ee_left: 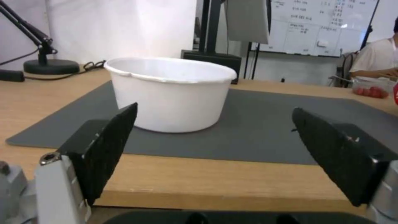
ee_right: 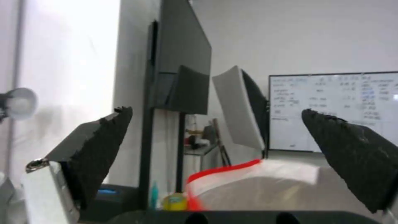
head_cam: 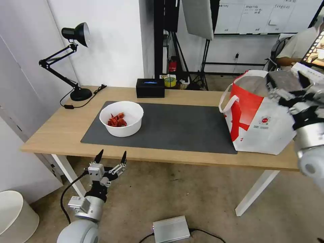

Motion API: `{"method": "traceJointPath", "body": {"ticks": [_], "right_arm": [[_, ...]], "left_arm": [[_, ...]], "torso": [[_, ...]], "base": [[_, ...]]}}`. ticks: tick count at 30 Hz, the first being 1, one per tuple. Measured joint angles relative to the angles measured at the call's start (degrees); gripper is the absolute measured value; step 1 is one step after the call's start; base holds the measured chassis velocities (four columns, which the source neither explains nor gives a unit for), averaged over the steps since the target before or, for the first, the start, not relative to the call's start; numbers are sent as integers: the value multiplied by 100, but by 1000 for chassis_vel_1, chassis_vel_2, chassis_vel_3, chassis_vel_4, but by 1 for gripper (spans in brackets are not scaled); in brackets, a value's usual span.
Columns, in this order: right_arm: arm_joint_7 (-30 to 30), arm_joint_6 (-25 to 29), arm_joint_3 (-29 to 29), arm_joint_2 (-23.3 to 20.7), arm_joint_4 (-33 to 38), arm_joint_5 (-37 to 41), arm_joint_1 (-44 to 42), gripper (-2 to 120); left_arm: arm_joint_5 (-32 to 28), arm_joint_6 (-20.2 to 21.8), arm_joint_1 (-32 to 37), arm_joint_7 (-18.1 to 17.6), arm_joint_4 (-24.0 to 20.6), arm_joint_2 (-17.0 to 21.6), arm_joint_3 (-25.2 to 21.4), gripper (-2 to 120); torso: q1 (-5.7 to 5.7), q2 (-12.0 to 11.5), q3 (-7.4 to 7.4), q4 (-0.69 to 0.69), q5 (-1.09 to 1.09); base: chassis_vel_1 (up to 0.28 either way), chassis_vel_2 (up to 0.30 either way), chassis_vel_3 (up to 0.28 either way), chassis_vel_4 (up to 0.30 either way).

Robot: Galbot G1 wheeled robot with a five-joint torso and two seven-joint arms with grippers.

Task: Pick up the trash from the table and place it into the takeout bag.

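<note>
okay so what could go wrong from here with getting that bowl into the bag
The white bowl is open-topped with red shells loose inside, so a tilt could spill them on the mat. The takeout bag sits near the table edge; the right gripper above it might nudge it off.

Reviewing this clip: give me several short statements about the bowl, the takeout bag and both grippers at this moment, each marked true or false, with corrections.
1. The white bowl sits on the dark grey mat. True.
2. The left gripper is shut on the bowl. False: it is open, off the table's near edge, empty.
3. The takeout bag lies flat on the floor. False: it stands upright on the table.
4. The right gripper is open above the bag. True.
5. The bowl holds red shells. True.
</note>
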Motion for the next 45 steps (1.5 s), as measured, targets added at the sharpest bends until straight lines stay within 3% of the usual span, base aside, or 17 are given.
{"method": "traceJointPath", "body": {"ticks": [3,7,12,24,34,45], "right_arm": [[0,11,-53,74,61,-76,-49,100],[9,30,-265,784,473,-790,-628,100],[5,84,-264,1047,531,-1020,-922,100],[-9,400,-360,2259,692,-2072,-1969,100],[-44,443,-540,2663,475,-2560,-2320,100],[-59,169,-678,2752,302,-2657,-2487,100]], "left_arm": [[-3,0,0,0,0,8,-10,100],[-84,-17,-32,-4,3,31,-77,100],[-106,-17,-69,-6,16,33,-79,100],[-118,-15,-183,-14,167,108,-31,100],[-121,-11,-238,-14,207,139,-55,100],[-129,-9,-268,-15,239,129,-66,100]], "torso": [[0,0,0,0,0],[0,0,0,0,0],[0,0,0,0,-1],[0,-1,0,0,0],[0,-1,0,0,1],[-1,-1,0,0,0]], "base": [[0,0,0,0],[0,0,0,0],[0,0,0,0],[0,0,0,0],[0,0,0,0],[0,0,0,0]]}}
